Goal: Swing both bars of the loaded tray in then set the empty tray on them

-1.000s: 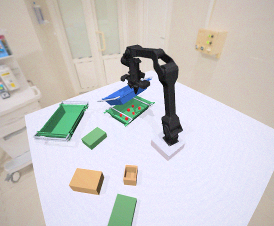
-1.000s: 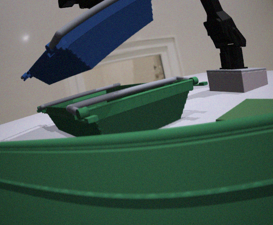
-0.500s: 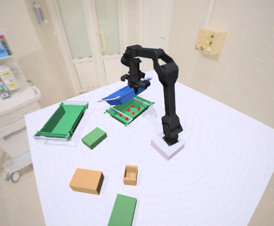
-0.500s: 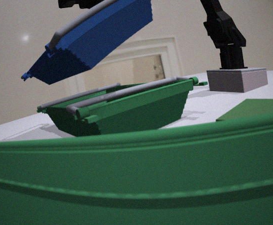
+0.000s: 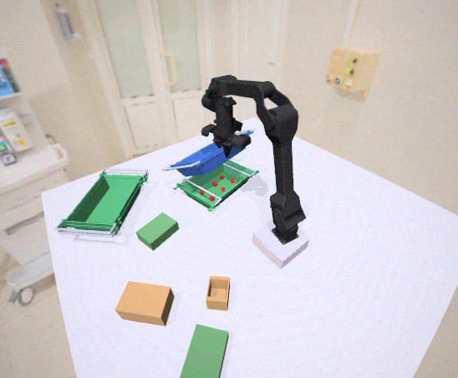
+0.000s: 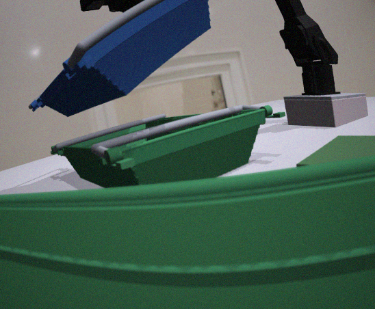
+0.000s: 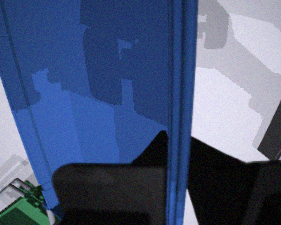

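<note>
The loaded green tray (image 5: 234,189) (image 6: 200,150) (image 7: 22,211) stands on the table with several red blocks (image 5: 215,184) inside. One wire bar (image 5: 192,184) (image 6: 173,126) lies across its top near the left end, and the other bar (image 5: 236,170) (image 6: 108,132) lies across near the far end. My gripper (image 5: 227,153) (image 7: 170,136) is shut on one long rim of the empty blue tray (image 5: 199,162) (image 6: 152,58) (image 7: 55,124). The blue tray hangs clearly tilted above and behind the loaded tray, not touching it. In the exterior view the fingers are out of view.
A larger empty green tray (image 5: 111,201) (image 6: 187,225) stands at the table's left edge. A green block (image 5: 158,231) lies between it and the arm's base. An orange block (image 5: 145,301), a small open orange box (image 5: 218,290) and a long green block (image 5: 207,351) are farther forward.
</note>
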{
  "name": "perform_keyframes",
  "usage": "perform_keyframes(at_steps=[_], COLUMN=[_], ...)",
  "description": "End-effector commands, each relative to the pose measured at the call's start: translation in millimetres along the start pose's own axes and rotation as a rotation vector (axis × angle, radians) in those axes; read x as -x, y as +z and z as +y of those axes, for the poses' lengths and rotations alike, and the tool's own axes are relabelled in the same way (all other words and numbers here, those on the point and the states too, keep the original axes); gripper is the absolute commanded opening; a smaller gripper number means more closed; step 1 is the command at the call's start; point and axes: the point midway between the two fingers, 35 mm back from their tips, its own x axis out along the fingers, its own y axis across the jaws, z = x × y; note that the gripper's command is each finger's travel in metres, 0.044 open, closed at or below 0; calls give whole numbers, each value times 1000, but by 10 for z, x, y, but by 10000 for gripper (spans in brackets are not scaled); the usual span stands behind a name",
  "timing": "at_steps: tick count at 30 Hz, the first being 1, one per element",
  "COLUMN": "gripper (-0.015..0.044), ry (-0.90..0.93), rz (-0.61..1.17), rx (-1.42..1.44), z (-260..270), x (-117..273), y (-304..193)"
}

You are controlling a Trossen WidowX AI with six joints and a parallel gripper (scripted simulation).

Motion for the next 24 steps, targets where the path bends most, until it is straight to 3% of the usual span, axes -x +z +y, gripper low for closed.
perform_keyframes(at_steps=[1,24], gripper=[0,0], ry=[16,16], rz=[0,0], rx=[0,0], z=[11,19], x=[27,-135], y=[-3,2])
